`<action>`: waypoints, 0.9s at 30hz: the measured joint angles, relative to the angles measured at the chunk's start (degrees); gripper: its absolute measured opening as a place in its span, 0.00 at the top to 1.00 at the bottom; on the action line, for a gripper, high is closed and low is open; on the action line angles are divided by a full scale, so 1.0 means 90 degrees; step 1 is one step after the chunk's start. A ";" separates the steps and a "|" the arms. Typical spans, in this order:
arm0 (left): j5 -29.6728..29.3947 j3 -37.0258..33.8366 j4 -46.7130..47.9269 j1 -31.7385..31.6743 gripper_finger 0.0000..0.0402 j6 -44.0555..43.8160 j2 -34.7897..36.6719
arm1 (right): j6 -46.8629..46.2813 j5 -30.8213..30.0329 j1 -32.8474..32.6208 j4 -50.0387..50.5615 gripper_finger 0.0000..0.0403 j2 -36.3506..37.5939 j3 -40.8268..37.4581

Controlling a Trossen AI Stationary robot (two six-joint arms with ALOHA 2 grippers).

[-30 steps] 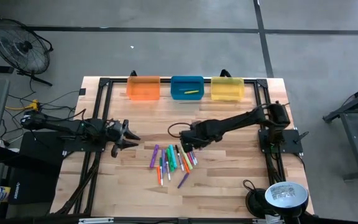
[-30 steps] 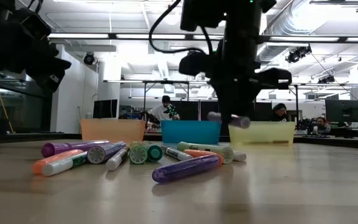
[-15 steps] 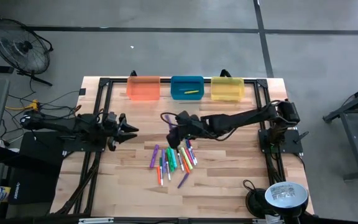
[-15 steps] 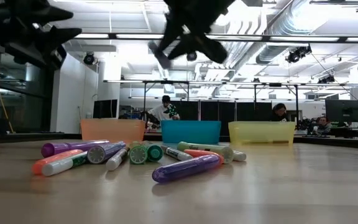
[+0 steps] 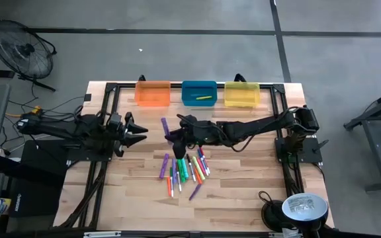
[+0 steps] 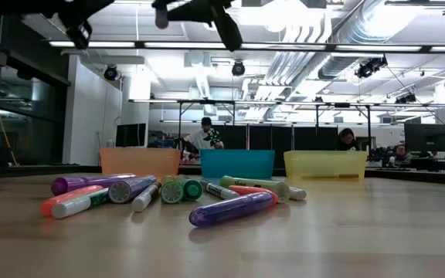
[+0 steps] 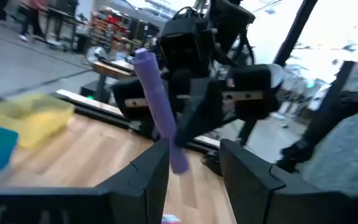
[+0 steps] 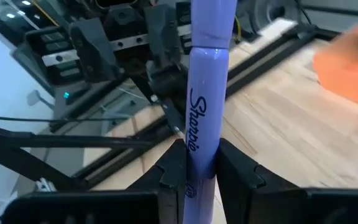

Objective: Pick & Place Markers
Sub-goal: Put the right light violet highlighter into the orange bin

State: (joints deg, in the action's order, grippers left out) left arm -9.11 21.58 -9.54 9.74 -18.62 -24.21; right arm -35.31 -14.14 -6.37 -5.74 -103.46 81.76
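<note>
Midair, right claw grips 1 purple marker (left claw open).

Two dark, jointed arms trailing black cables, each hand ending in two blocky black fingers.

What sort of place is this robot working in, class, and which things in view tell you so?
Probably a robotics lab or workshop: a wooden table on a bare concrete floor, exposed ceiling ducts under strip lights, and people seated at monitors behind it.
</note>
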 joint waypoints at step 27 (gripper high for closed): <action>-0.0352 0.1465 -0.1082 -0.0002 0.65 0.0469 -0.2510 | 0.1542 0.0707 -0.0002 0.0617 0.86 0.0010 0.0605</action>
State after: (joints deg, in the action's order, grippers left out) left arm -12.28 34.77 -19.28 9.72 -14.40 -46.80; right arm -21.43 -7.77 -6.39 -0.19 -103.37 87.20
